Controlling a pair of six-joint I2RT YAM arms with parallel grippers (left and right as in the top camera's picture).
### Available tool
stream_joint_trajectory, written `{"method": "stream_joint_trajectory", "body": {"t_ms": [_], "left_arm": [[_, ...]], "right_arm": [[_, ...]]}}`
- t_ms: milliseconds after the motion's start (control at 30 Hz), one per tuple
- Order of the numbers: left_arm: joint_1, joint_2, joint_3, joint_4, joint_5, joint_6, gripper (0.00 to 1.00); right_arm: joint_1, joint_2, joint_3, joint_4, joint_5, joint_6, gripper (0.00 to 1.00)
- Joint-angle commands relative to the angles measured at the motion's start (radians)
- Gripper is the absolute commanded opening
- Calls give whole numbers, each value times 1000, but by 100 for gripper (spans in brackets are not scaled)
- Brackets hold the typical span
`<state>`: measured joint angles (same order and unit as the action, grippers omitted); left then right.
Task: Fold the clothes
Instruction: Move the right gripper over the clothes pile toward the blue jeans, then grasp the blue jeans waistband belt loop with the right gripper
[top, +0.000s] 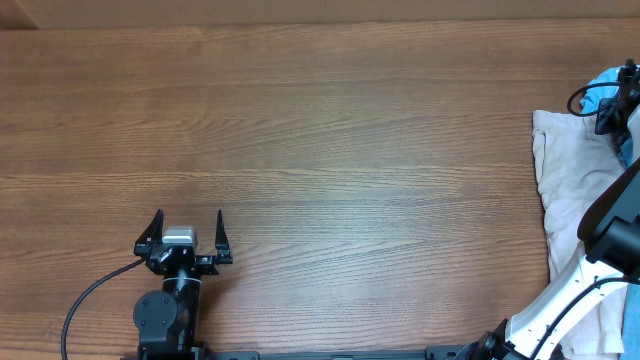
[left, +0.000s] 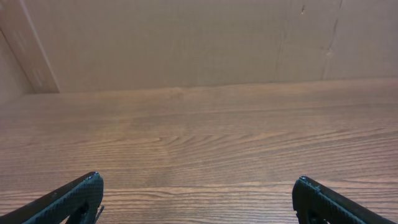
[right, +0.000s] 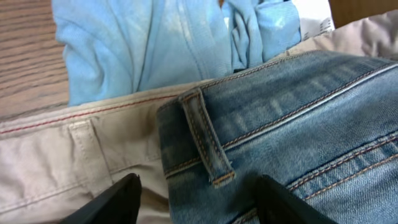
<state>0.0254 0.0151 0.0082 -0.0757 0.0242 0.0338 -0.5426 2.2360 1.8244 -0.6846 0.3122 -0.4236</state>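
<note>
Several garments heap at the brown wood-grain table's right edge, backed by a plain beige wall: stitched faded-blue denim jeans over smooth cream trousers. Right gripper hangs parted above them, empty; left gripper gapes wide near the table's front.

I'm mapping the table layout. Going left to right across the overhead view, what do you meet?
Left hand → bare wooden table → cream trousers → light blue garment at the right edge.
</note>
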Motion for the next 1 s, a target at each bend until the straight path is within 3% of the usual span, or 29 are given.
{"method": "stream_joint_trajectory", "body": {"t_ms": [0,300,400,633,733,800,867,967], "left_arm": [[-13,-10,-3,-1,-5,19,100],[-13,-10,-3,-1,-5,19,100],[-13,-10,-3,-1,-5,19,100],[-13,-10,-3,-1,-5,19,100],[-13,-10,-3,-1,-5,19,100],[-13,-10,-3,-1,-5,19,100],[-13,-10,-3,-1,-5,19,100],[-13,-10,-3,-1,-5,19,100]], "right_arm": [[-13,2,-31,15,12,-4,63],[-37,11,-45,26,12,-4,59],[-41,32,-45,26,12,-13,65],[-41,56,-45,43,55,-83,64],[-40,56,-45,59,91,-82,44],[-40,56,-45,60,92,-82,43],[-40,56,-45,59,97,-83,31],[-35,55,-45,60,134,-90,31]]}}
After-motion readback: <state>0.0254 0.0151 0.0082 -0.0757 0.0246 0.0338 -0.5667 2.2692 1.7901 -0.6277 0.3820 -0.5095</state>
